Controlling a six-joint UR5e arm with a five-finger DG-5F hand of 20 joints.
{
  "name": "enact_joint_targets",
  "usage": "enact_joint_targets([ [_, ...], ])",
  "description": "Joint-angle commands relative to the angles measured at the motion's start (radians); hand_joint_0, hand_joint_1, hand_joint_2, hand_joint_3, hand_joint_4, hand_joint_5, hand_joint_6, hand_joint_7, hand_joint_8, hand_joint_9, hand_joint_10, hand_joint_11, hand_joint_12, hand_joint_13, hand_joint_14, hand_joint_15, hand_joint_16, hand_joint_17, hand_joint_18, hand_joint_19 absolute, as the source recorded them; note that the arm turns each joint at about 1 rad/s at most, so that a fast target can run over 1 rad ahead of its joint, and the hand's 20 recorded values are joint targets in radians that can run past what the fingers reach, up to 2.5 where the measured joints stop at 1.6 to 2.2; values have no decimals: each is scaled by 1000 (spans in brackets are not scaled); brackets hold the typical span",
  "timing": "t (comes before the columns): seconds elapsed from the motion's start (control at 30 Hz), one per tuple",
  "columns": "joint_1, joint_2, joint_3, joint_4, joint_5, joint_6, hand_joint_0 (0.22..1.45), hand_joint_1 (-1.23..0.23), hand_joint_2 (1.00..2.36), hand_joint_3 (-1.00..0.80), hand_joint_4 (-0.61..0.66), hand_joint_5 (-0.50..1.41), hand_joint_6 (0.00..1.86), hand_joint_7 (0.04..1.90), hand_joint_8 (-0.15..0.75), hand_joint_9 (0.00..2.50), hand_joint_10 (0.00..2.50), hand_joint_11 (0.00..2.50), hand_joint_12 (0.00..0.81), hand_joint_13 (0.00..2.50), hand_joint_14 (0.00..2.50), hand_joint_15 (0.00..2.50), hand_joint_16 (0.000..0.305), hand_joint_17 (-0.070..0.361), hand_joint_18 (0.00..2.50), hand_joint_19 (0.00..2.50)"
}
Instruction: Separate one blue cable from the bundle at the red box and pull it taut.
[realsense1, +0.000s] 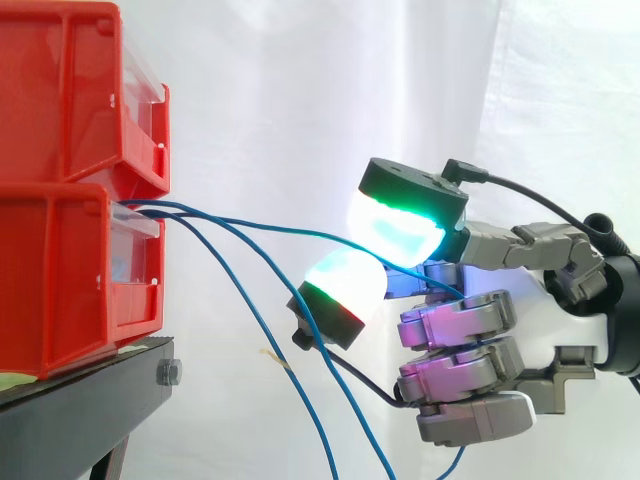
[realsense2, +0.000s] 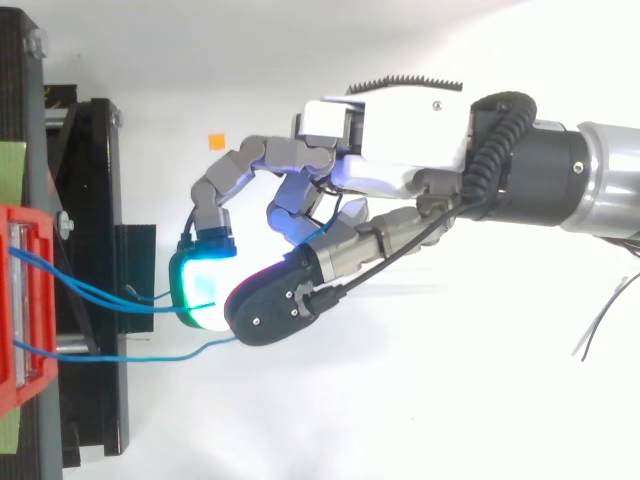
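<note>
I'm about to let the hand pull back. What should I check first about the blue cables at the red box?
1. One thin blue cable between the glowing fingertips of the hand: ok, it runs between two pads.
2. Other blue cables outside the pinch: ok, they hang below the hand.
3. Pinched cable taut: not ok, it curves from the lower red plastic bin.
4. Pinch firm enough for pulling: cannot tell.
5. Cable end fixed inside the bin: cannot tell.
</note>
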Motion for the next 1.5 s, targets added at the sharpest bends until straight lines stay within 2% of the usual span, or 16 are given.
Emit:
enact_joint_targets([
  [0.0, 2, 0, 0, -3, 1, 23, 661, -787, 1021, -127, -175, -187, 922, 1103, 220, 1178, 1435, 1723, 334, 927, 1965, 1553, 39, 88, 1121, 1872],
  [0.17, 5, 0, 0, -4, -1, 72, 685, -813, 1021, -136, -189, -197, 935, 1121, 212, 1157, 1455, 1714, 330, 930, 1959, 1547, 39, 88, 1126, 1871],
  [0.37, 8, 0, 0, -7, -1, 100, 698, -776, 1021, -158, -201, -206, 948, 1128, 214, 1150, 1473, 1736, 325, 927, 1970, 1549, 39, 88, 1126, 1867],
  [0.7, 17, 0, 0, -20, -5, 103, 696, -732, 1019, -181, -168, -210, 952, 1121, 216, 1130, 1565, 1690, 326, 906, 2021, 1523, 38, 86, 1115, 1877],
  [1.47, 17, 0, 0, -24, -2, 95, 688, -718, 1019, -157, -152, -205, 952, 1120, 226, 1149, 1610, 1682, 333, 897, 2066, 1487, 38, 85, 1105, 1897],
])
